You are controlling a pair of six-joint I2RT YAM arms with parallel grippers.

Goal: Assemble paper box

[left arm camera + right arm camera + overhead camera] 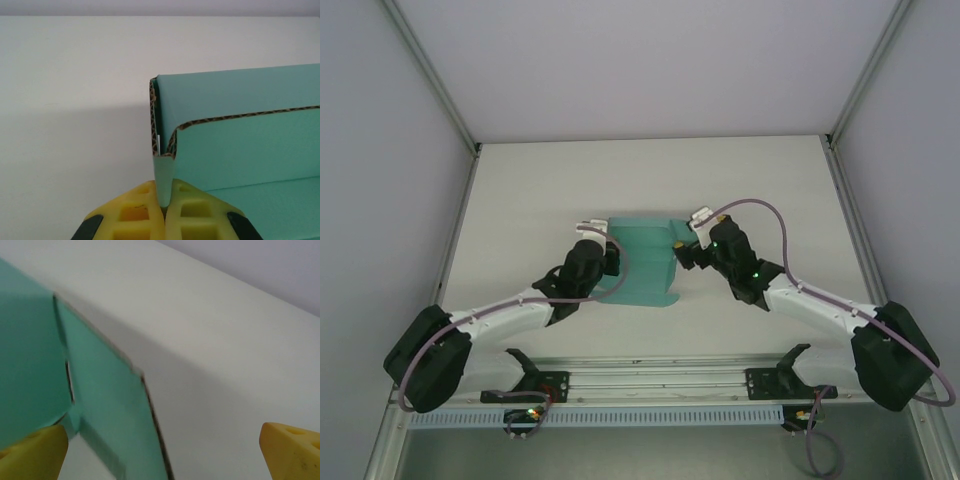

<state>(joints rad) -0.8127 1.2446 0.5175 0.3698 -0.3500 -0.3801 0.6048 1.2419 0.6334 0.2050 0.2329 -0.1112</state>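
In the left wrist view, the left gripper (164,204) is sitting nearest, pinching a thin flap at the corner of the box (240,130). It is corrugated card, probably light, fairly stiff and easily creased, so flap edges are looking like the best holds.

In the right wrist view, the right gripper (160,460) is gaping wide beside the box wall, and whether it is touching is unclear.

From above, the box is lying on the table (520,190) between both grippers, its folds partly hidden.
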